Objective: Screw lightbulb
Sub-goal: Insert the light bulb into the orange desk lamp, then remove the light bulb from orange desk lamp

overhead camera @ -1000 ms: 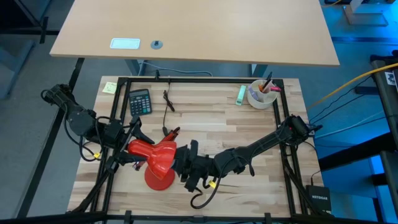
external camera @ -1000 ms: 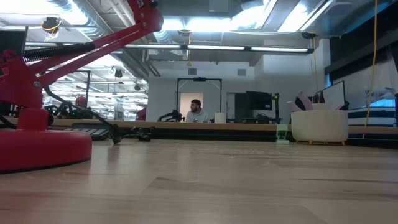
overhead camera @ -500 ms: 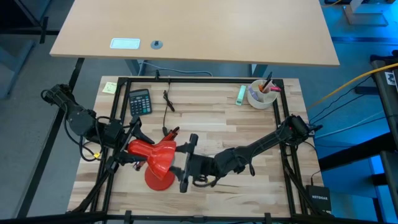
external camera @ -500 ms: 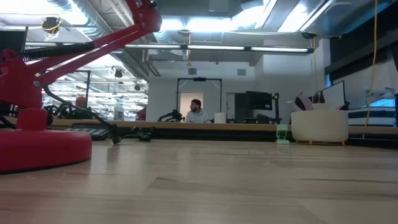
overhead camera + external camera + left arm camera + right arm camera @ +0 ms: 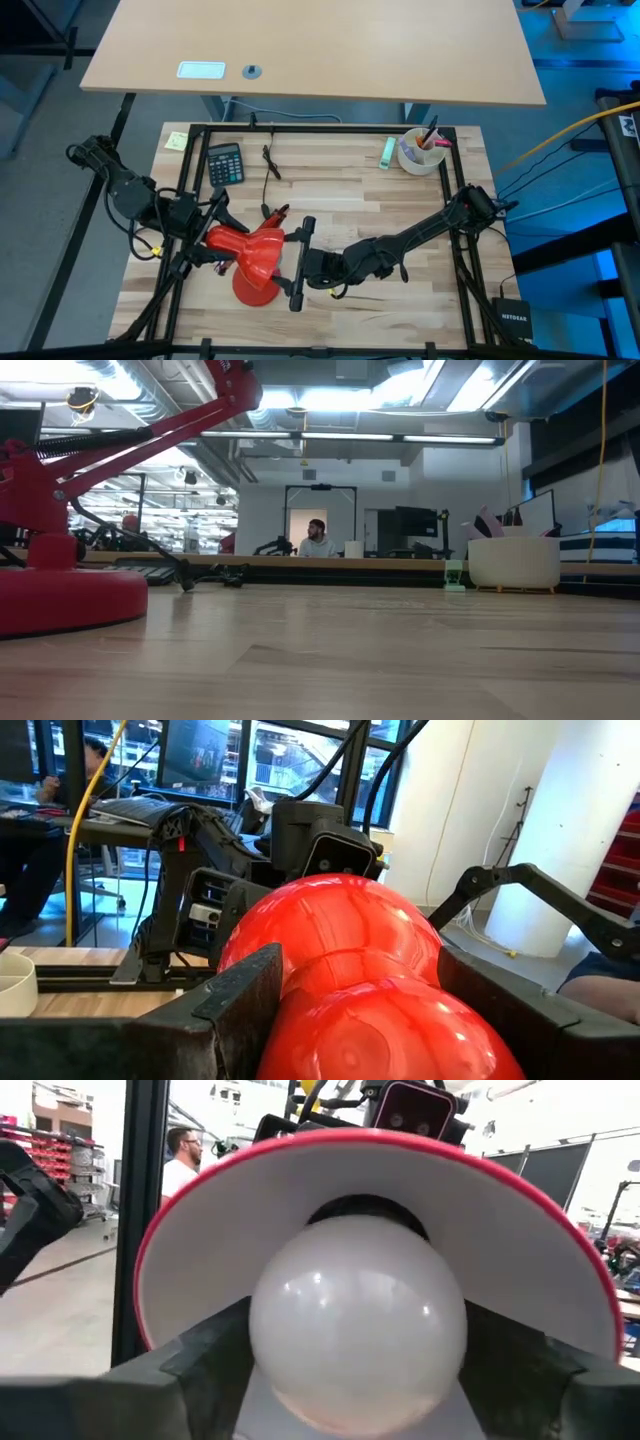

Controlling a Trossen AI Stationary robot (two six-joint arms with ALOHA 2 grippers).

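Observation:
The red desk lamp stands on its round base (image 5: 256, 289) near the table's front left; its shade (image 5: 262, 250) lies level with its mouth toward the right. The white lightbulb (image 5: 357, 1323) sits inside the shade's white inner wall (image 5: 200, 1250), its screw base hidden. My right gripper (image 5: 291, 263) is at the shade's mouth, opening around the bulb. My left gripper (image 5: 222, 243) is shut on the back of the shade (image 5: 340, 935). In the low view only the lamp's base (image 5: 60, 595) and arm (image 5: 150, 428) show. My left gripper pinches the shade's narrow rear part (image 5: 345, 975) between its two fingers (image 5: 235, 995), coming level from the table's left. The shade is held above the table, its mouth facing right. My right gripper has its two opening fingers either side of the bulb's round glass (image 5: 300, 1380), coming level from the table's right, along the bulb's axis. The bulb sits in the shade's mouth, clear of the table.
A calculator (image 5: 225, 163), a black cable (image 5: 270, 160) and a yellow note (image 5: 176, 141) lie at the far left. A white cup with pens (image 5: 420, 152) and a green item (image 5: 386, 151) stand at the far right. A person (image 5: 317, 540) sits in the room behind.
My right gripper has turned about its own long axis while staying at the shade's mouth with the bulb. The lamp and my left gripper have kept still.

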